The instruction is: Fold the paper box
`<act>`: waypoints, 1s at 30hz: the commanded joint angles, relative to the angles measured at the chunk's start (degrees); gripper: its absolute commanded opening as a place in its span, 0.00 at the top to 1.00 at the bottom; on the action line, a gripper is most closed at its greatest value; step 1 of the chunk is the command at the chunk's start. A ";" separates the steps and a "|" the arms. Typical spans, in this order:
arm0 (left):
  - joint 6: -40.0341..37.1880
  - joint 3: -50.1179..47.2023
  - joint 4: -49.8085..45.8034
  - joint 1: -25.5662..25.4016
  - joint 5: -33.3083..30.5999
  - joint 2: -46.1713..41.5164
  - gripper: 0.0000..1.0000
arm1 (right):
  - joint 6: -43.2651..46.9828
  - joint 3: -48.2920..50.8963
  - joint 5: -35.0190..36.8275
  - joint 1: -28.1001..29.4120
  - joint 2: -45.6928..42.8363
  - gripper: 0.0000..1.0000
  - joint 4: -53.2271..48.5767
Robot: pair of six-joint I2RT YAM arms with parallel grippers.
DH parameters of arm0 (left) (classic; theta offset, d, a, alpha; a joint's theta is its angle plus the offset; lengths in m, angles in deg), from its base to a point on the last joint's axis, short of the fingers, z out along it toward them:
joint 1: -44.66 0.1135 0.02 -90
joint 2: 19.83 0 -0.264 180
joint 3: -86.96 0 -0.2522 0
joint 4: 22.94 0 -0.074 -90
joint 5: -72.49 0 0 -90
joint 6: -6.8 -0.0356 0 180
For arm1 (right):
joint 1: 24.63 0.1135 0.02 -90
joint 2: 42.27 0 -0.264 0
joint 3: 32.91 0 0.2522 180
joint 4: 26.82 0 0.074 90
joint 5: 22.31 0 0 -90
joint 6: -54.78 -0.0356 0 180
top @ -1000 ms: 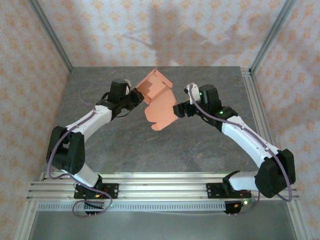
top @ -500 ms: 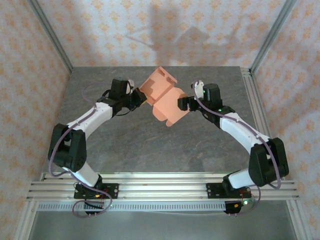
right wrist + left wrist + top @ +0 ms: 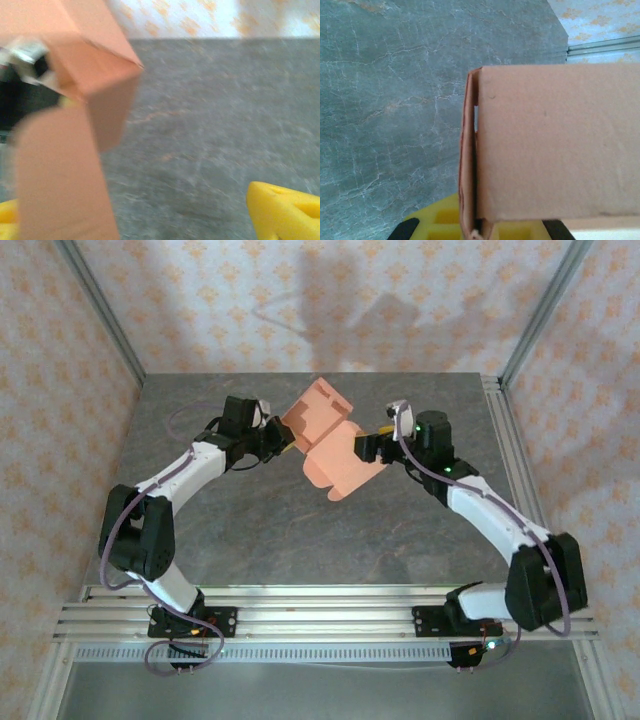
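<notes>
Right gripper point(image 3: 368, 448) stands wide open, just right of the paper box point(image 3: 325, 435). Our left gripper point(image 3: 278, 440) pinches the box's left edge, above the table point(image 3: 250, 530), far middle. We think we are mid-fold; next we must push the near flap point(image 3: 335, 480) in.

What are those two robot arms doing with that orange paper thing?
They are folding a paper box. The left claw is shut on one edge of the half-folded card and holds it up above the table. The right claw is open at the other side, with a flap between its fingers, not pinched. The box is not finished yet.
</notes>
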 commanded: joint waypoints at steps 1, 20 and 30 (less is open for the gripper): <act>-1.93 1.17 0.71 0.00 1.08 0.38 1.00 | -0.06 -0.98 -7.26 0.06 -5.52 0.14 2.57; -7.03 -1.83 5.02 -0.09 1.89 -3.57 1.00 | 6.32 -34.47 -5.46 1.50 12.40 0.40 -28.27; -8.69 -1.83 3.73 -0.13 1.92 -4.11 1.00 | 15.44 -42.51 -0.94 6.93 20.49 0.55 -38.52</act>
